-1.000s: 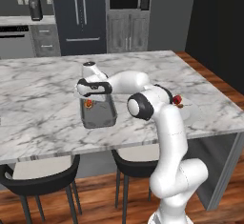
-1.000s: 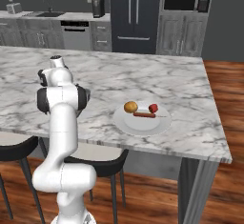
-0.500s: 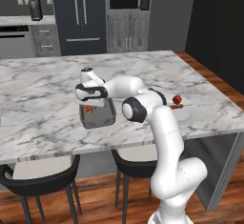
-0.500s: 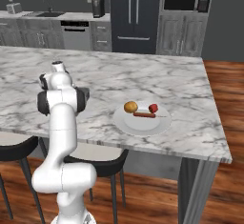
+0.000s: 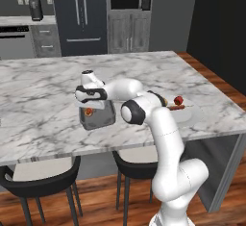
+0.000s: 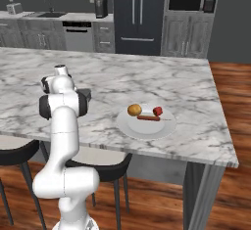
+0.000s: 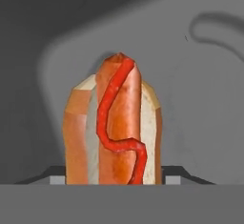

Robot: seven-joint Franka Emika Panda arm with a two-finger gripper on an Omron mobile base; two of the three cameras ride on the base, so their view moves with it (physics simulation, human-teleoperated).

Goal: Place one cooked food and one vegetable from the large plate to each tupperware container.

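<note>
My gripper [image 5: 89, 106] hangs just above the dark grey tupperware container [image 5: 102, 119], shut on a hot dog [image 5: 88, 110]. In the hand view the hot dog [image 7: 114, 123], a bun with a sausage and a ketchup squiggle, stands between the two tips of the gripper [image 7: 114, 180] over the tub's grey floor [image 7: 200, 104]. The large plate [image 6: 147, 128] lies to the right, apart from the arm. It carries a round brown food [image 6: 134, 110], a red vegetable [image 6: 158, 111] and a thin sausage [image 6: 148, 118].
The marble island counter [image 5: 43, 83] stretches left and back of the tub. Its front edge runs close below the tub, with two dark stools [image 5: 43, 172] beneath. Cabinets and a fridge [image 5: 79, 13] stand beyond the counter.
The hand has come down a little and slightly left over the dark tub, still holding the hot dog. The food on the plate has not moved.
</note>
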